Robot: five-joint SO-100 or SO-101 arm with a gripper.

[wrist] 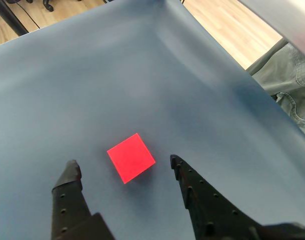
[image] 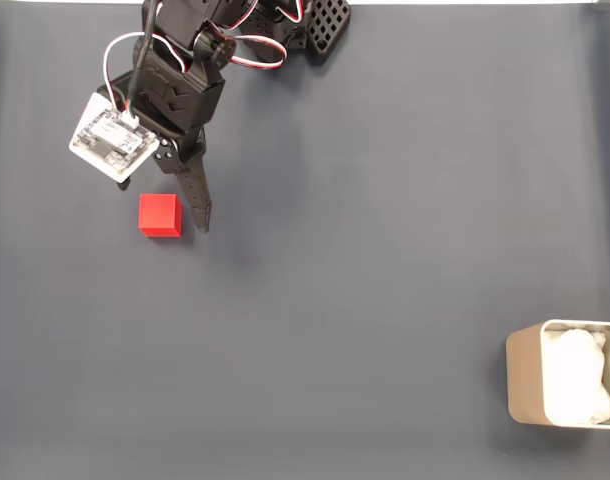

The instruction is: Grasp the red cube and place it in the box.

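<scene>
The red cube point(image: 160, 216) lies on the dark grey mat at the left of the fixed view. My gripper point(image: 165, 206) hangs over it, one black finger point(image: 199, 205) standing just right of the cube; the other finger is hidden under the wrist camera board. In the wrist view the gripper point(wrist: 123, 165) is open, and the red cube point(wrist: 131, 157) rests on the mat between its two fingertips, touching neither. The box point(image: 523, 375), beige with white padding inside, sits at the lower right edge of the fixed view, far from the cube.
The arm's base point(image: 315, 25) stands at the top of the fixed view. In the wrist view the mat's far edge point(wrist: 232, 70) drops to a wooden floor, with grey-green cloth point(wrist: 287, 85) beside it. Bare mat stretches between cube and box.
</scene>
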